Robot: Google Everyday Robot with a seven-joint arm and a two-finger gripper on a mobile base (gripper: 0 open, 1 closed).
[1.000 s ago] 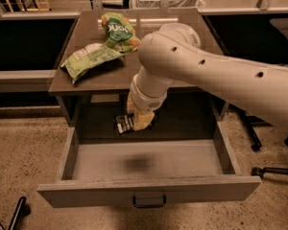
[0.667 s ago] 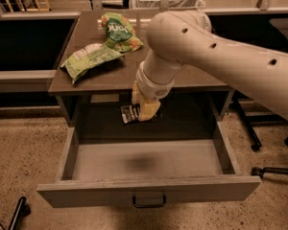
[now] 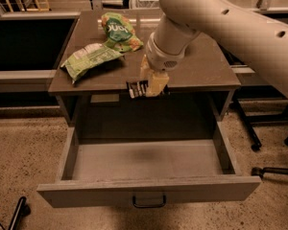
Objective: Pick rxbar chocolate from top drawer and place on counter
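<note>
Observed from the front of the cabinet, all positions referred to the counter (image 3: 201,66).

1. Gripper (image 3: 152,83): at the counter's front edge, about midway along it, hanging from the arm (image 3: 230,18) that reaches in over the counter from the right side. Its pale fingers are closed on the rxbar chocolate (image 3: 136,88).

2. Rxbar chocolate: held in the air, level with the counter's front lip and overlapping it as I see it. I cannot tell whether it stands clear above the surface or just in front of the edge. Its long axis runs roughly along the front edge. The fingers grip one end, and the free end projects sideways toward the side of the counter where the green bags lie.

3. Top drawer (image 3: 149,191): pulled fully out below the counter, handle (image 3: 149,202) toward me. No bar on its floor.

4. Counter surface: two green bags (image 3: 89,59) (image 3: 119,30) occupy the rear and side away from the arm. The brown surface directly behind the gripper is bare.

Assessment: lifting out of the drawer appears done, and placing is not yet done. The deciding relation is bar to front edge: the bar needs to travel inward, away from me and over the lip, before release. The main risk is the projecting end catching the lip, or a release too close to the edge.
</note>
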